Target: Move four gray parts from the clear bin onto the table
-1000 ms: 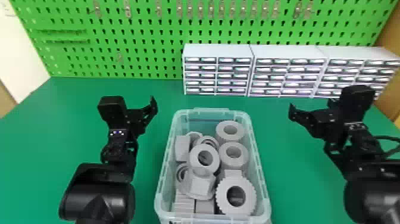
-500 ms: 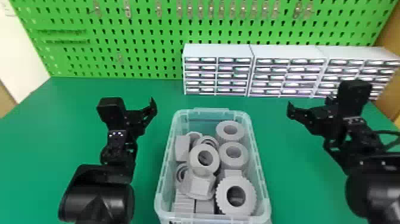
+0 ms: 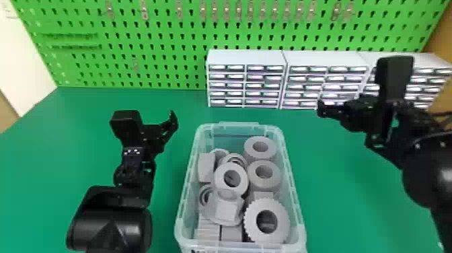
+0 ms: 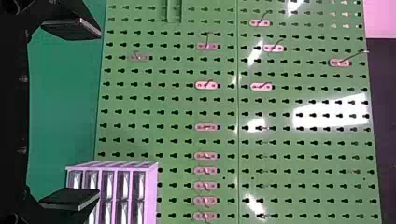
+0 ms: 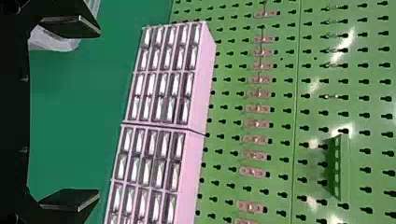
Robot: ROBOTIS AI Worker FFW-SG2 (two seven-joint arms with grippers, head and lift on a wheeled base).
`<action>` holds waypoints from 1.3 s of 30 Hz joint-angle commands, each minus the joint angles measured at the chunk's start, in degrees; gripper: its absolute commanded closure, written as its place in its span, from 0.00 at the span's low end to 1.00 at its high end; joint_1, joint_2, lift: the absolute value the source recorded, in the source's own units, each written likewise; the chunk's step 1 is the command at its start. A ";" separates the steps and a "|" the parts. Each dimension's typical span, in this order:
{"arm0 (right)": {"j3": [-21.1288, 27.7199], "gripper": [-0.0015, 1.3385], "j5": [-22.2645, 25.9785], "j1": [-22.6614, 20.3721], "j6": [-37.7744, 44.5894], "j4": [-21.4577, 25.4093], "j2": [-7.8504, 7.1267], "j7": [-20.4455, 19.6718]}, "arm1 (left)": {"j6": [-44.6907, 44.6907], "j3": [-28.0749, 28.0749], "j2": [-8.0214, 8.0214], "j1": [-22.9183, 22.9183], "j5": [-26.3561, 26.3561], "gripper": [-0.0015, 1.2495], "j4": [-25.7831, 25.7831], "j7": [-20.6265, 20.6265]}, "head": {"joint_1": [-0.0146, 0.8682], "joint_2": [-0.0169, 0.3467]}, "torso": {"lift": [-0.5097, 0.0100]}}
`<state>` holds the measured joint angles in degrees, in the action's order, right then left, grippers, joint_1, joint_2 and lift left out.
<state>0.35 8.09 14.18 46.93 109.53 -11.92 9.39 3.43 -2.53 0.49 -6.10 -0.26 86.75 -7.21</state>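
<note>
- Clear bin point(image 3: 238, 125), bottom centre, holding gray parts point(image 3: 226, 208).
- My left gripper point(image 4: 99, 113) and right gripper point(image 5: 99, 113): spread wide, empty.
- Toothed ring point(image 3: 250, 218), bin's lower right: probably light, stiff—I'd pinch its wall, one finger down the hole.

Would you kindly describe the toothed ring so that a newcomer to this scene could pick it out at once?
On the green table stands a clear bin holding gray parts. In its near right corner, seen from the robot, lies the toothed ring. Notches along its edge set it apart from the smoother-looking rings farther back on that side.
</note>
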 commanded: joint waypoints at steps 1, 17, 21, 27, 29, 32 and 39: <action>-0.26 0.07 1.14 2.08 5.19 1.92 0.23 0.01 | 0.00 -0.11 0.04 -0.06 0.00 0.08 -0.09 0.00 | 0.80 0.24 | 0.88; -1.40 0.08 5.53 7.26 16.97 4.29 0.32 -0.08 | 0.00 -0.19 0.04 0.03 0.18 0.08 -0.09 0.00 | 0.80 0.24 | 0.88; -1.84 0.08 6.23 9.02 19.43 4.38 0.32 -0.08 | 0.00 -0.11 0.04 0.12 0.18 0.08 -0.09 0.00 | 0.80 0.24 | 0.88; -2.37 0.08 7.11 12.01 23.12 4.20 0.23 -0.08 | 0.00 -0.19 0.04 0.12 0.26 0.08 -0.09 0.00 | 0.80 0.24 | 0.88; -2.46 0.08 8.08 13.24 24.18 3.58 0.15 -0.08 | 0.00 -0.19 0.04 0.12 0.35 0.08 -0.09 0.00 | 0.80 0.24 | 0.88; -2.81 0.08 8.96 15.26 25.93 1.92 0.15 -0.08 | 0.00 -0.28 0.04 0.12 0.44 0.08 -0.09 0.00 | 0.80 0.24 | 0.88; -3.69 0.08 9.22 19.13 28.66 -2.04 0.32 -0.08 | 0.00 -0.37 0.04 0.12 0.53 0.08 -0.09 0.00 | 0.80 0.24 | 0.88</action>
<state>-2.81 17.13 31.22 74.40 109.82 -11.74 9.31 3.43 -2.87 0.53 -5.97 0.24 86.65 -7.21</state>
